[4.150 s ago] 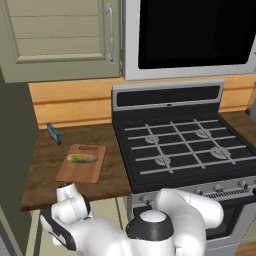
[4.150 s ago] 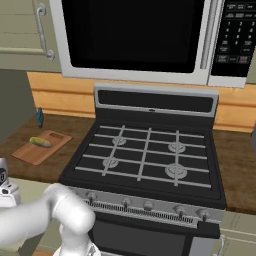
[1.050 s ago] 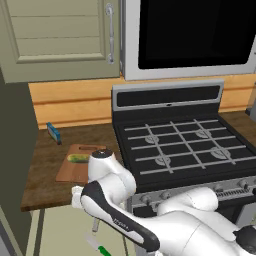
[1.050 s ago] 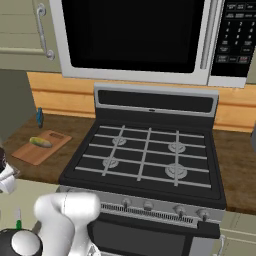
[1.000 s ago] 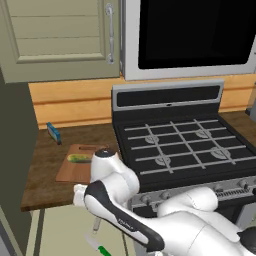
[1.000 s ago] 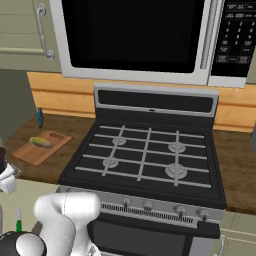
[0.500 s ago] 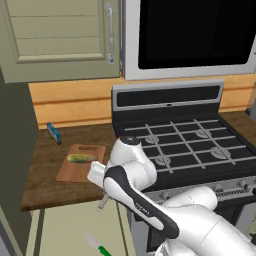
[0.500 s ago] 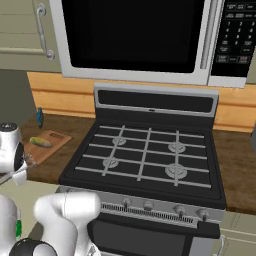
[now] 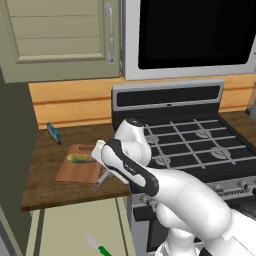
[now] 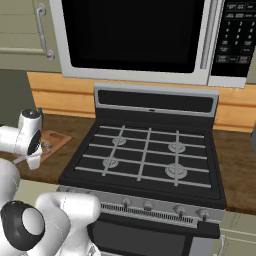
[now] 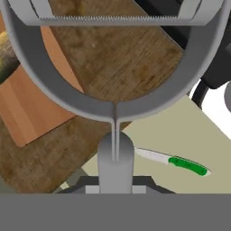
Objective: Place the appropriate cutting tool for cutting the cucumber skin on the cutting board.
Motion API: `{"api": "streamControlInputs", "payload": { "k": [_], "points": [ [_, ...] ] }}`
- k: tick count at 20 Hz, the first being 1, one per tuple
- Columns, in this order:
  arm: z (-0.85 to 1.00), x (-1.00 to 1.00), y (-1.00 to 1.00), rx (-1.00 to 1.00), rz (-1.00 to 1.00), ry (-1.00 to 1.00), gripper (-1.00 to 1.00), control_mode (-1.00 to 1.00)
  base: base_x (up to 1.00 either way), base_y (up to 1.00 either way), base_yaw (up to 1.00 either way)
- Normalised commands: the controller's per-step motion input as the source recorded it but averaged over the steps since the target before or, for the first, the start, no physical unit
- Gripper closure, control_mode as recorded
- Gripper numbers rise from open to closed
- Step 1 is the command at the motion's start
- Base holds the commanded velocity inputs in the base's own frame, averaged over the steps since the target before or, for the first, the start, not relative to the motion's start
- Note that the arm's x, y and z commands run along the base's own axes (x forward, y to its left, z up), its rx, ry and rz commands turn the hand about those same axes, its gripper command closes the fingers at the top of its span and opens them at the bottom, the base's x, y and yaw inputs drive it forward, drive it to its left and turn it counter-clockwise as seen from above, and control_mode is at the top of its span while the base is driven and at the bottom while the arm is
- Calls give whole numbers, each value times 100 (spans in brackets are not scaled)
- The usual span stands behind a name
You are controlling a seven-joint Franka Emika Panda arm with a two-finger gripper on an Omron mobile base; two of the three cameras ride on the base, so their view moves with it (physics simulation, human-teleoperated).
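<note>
— What's on the worktop?
— From my station: the cutting board lies left of the stove, the cucumber resting on its far side.
— And the gripper?
— I see it clamped on the handle of the grey peeler, jaws drawn tight. The loop head hangs over the board's near right corner and the bare worktop.
— Anything else?
— A green-handled knife lies in the open drawer below.
</note>
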Motion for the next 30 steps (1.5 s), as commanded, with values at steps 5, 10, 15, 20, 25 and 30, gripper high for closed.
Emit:
{"api": "streamControlInputs", "payload": {
  "k": [5,10,15,20,25,30],
  "points": [
    [1,60,1,2,-1,0,100,-100,0,0,0],
    [-11,38,20,0,0,0,100,-100,0,0,0],
    [-21,19,36,0,0,0,100,-100,0,0,0],
    [-30,31,32,-2,0,0,100,-100,0,0,0],
    [-19,27,4,0,0,0,100,-100,0,0,0],
    [-20,18,13,-1,0,0,100,-100,0,0,0]
  ]
}}
